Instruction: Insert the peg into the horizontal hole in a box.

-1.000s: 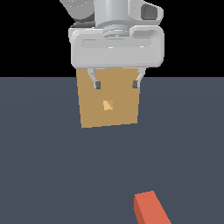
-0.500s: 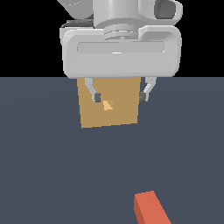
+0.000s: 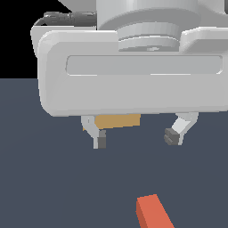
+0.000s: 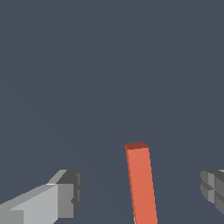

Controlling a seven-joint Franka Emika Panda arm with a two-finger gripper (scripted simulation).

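Note:
The peg's red-orange end [image 3: 152,212] lies flat on the dark floor at the lower edge of the exterior view; its white-grey part is out of frame. The wrist view shows the same red-orange bar [image 4: 141,181] lying between the two fingers, untouched. My gripper [image 3: 137,137] hangs open above the floor, its grey fingertips [image 3: 101,141] wide apart with nothing between them. The large grey hand covers most of the tan box [image 3: 117,120], leaving only a strip of it showing behind the fingers. The hole is hidden.
Flat dark grey-blue floor [image 3: 53,187] stretches all around. The black background begins above the floor's far edge in the exterior view.
The hand has come much nearer the camera and lower, growing in the frame and covering the box and its hole. The fingers stay open. The peg has not moved.

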